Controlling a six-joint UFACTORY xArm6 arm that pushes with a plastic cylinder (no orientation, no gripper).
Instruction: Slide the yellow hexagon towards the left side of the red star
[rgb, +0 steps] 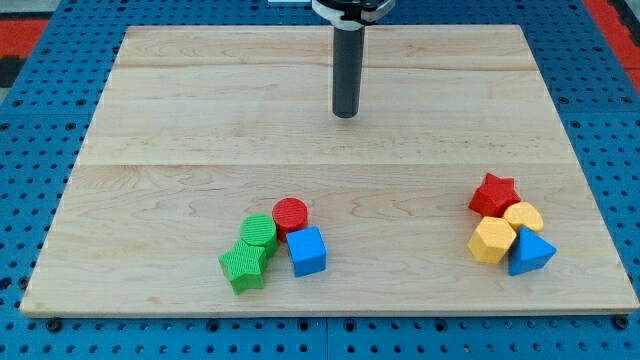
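Observation:
The red star (494, 194) lies at the view's right on the wooden board. The yellow hexagon (491, 241) sits just below it, touching its lower edge. A yellow rounded block (523, 217) is to the hexagon's upper right and a blue triangle (529, 252) to its right. My tip (346, 113) is far off, in the upper middle of the board, well up and to the left of this cluster, touching no block.
A second cluster lies at the bottom middle: a red cylinder (290, 214), a green cylinder (259, 232), a green star-like block (243, 267) and a blue cube (306, 251). The wooden board (200, 120) rests on a blue pegboard.

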